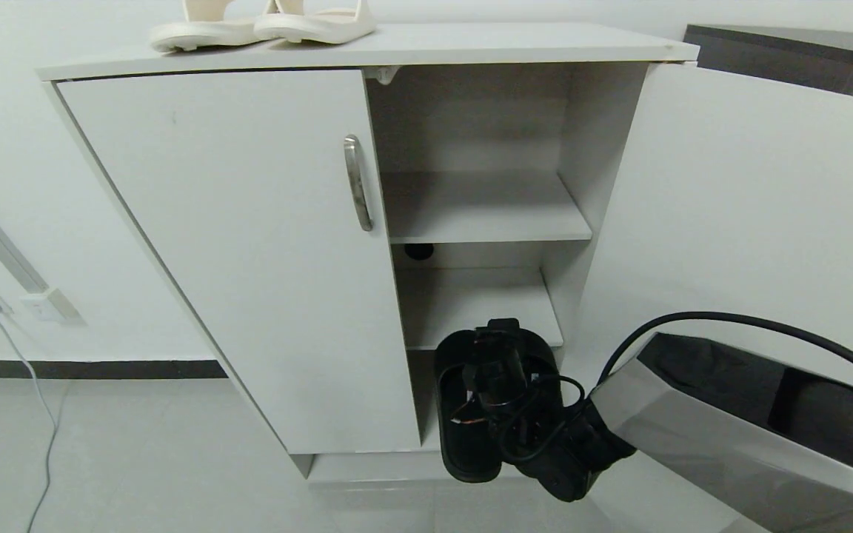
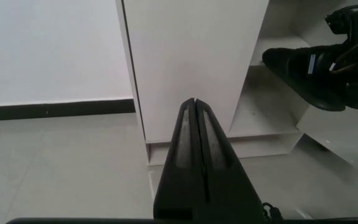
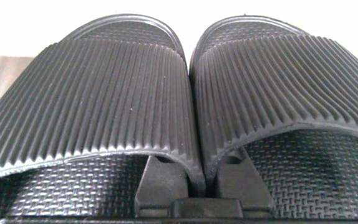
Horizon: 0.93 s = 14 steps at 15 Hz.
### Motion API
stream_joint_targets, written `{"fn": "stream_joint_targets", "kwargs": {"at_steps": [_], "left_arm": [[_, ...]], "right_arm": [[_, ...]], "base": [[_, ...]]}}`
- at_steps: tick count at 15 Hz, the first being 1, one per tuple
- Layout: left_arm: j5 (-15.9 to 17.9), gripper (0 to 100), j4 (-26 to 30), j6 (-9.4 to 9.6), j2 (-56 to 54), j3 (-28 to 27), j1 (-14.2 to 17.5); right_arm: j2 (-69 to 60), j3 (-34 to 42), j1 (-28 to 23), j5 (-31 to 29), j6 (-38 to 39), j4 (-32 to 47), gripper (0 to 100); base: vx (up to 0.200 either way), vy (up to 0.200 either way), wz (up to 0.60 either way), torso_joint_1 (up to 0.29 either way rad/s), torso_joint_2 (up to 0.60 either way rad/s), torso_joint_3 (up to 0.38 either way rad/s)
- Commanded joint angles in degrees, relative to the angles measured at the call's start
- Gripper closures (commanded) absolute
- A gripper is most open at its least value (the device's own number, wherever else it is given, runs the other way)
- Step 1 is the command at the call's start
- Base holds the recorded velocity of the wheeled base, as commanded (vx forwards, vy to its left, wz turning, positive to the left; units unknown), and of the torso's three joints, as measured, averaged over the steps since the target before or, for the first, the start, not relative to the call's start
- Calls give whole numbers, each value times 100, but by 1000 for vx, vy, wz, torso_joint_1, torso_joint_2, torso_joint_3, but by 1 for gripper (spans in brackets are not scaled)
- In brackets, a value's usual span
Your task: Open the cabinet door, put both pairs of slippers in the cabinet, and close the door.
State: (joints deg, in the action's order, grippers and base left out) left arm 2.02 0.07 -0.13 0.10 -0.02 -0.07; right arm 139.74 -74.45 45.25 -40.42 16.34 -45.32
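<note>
With the right door (image 1: pixel 730 207) of the white laminate cabinet (image 1: pixel 508 44) swung open and the left door (image 1: pixel 234 259) closed, step in hand looks like stowing the first pair.

Right gripper (image 1: pixel 499 355) is clamped on the pair of black ribbed rubber slippers (image 1: pixel 460 422). In the right wrist view its fingers sit under the two straps, pinching the inner edges together, slippers side by side. The pair hangs low at the mouth of the lowest compartment, just below the front edge of the middle shelf (image 1: pixel 471 303). Can't tell if the toes are past the cabinet's front edge.

Key relation: the slippers' long axis runs near to far, toes pointing far into the opening, heels toward the robot. The compartment lies straight ahead of the gripper, so the next move likely is a push forward and down, then let go. Risk: clipping the shelf edge or the right side wall, which is close.

Left gripper (image 2: pixel 194 106) is pressed closed with nothing in it, low on the left, facing the closed door.

Pair of cream slippers (image 1: pixel 263 26) rests on the cabinet top, far left, nearer the left arm. Upper shelf (image 1: pixel 482 207) is bare.
</note>
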Motion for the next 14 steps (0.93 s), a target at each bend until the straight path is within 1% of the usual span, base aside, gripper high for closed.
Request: {"fn": "stream_joint_targets", "kwargs": {"at_steps": [1, 3, 4, 12, 14], "left_arm": [[-9, 100, 1, -4, -1, 2, -1], [-9, 100, 1, -4, 8, 2, -1], [-9, 100, 1, -4, 8, 2, -1], [-9, 100, 1, -4, 8, 2, -1], [-9, 100, 1, -4, 8, -6, -1]], "right_arm": [[247, 18, -8, -53, -192, -425, 100], [414, 44, -16, -124, -535, -1075, 100], [449, 44, -25, -124, -596, -1154, 100], [352, 44, -25, -141, -614, -1172, 100], [317, 44, -25, -194, -623, -1172, 100]], "base": [[0, 0, 0, 0, 0, 0], [0, 0, 0, 0, 0, 0], [0, 0, 0, 0, 0, 0], [0, 0, 0, 0, 0, 0], [200, 0, 0, 2, 2, 0]]}}
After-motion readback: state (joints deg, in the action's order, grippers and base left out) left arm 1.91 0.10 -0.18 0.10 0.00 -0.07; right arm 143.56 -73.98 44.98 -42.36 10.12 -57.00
